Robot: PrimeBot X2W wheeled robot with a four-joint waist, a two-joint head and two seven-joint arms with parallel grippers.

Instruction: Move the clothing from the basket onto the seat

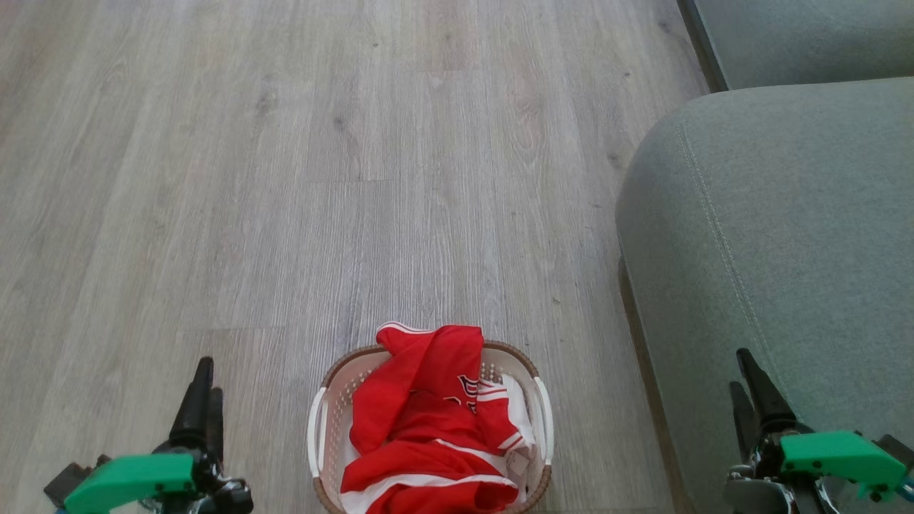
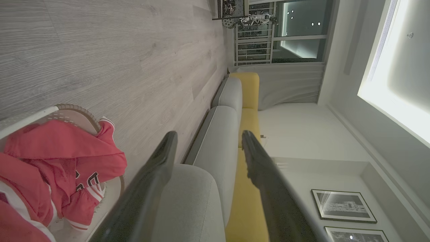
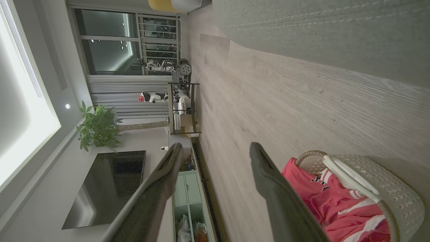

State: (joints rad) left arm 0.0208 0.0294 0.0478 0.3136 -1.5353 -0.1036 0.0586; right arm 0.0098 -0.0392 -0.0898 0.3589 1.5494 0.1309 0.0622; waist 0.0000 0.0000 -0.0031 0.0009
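Note:
The red clothing with white stripes lies heaped in the white basket with the brown rim, on the floor at the bottom centre of the head view. One fold drapes over the far rim. The grey-green seat rises to the basket's right. My left gripper hangs open at the lower left, apart from the basket. Over the seat's near edge at the lower right, my right gripper is open too. The left wrist view has the clothing and basket at its left; the right wrist view has the clothing and basket at its lower right.
Pale wood-plank floor stretches ahead and to the left of the basket. A second sofa cushion sits beyond the seat at the top right. A low cabinet with a dark screen and a potted plant stand along the far wall.

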